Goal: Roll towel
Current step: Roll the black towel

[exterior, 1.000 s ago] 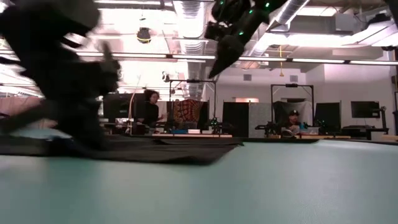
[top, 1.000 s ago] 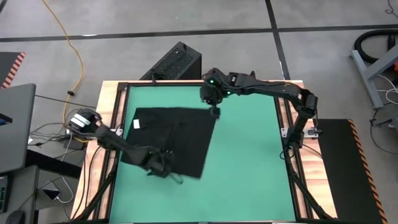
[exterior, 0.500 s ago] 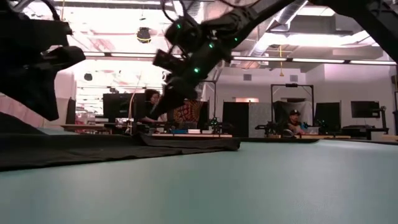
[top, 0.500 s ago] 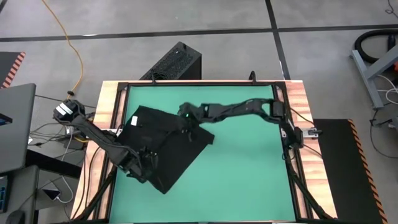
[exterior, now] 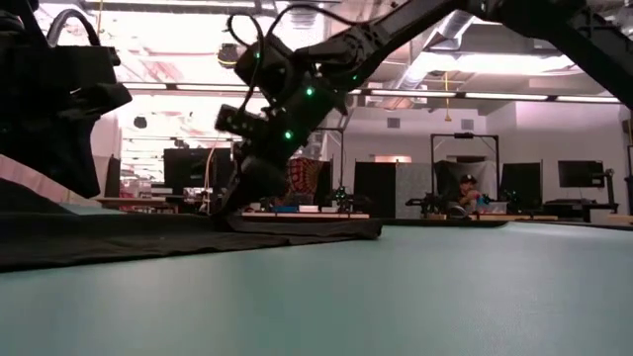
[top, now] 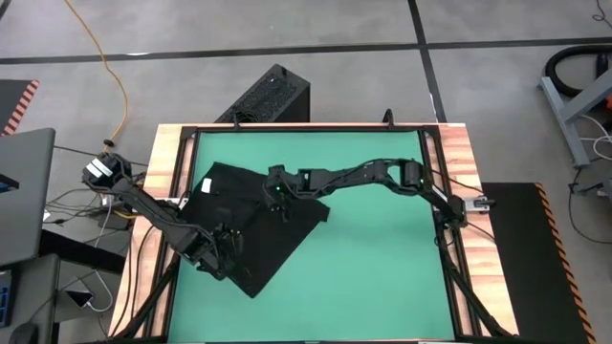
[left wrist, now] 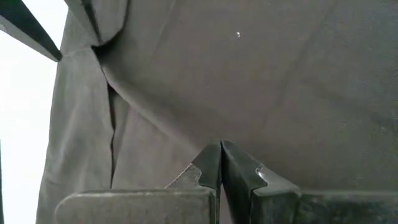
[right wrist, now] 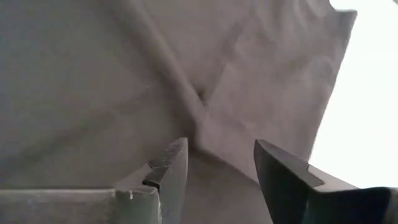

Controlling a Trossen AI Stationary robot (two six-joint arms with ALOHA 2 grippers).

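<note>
Right gripper (top: 278, 204) over towel (top: 287, 234)

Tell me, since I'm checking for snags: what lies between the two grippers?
Only towel. In the high view, black cloth with a few folds runs from the left gripper to the right gripper; nothing else rests on it.

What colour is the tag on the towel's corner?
White, a small tag on the plain black towel; it shows best in the high view.
</note>
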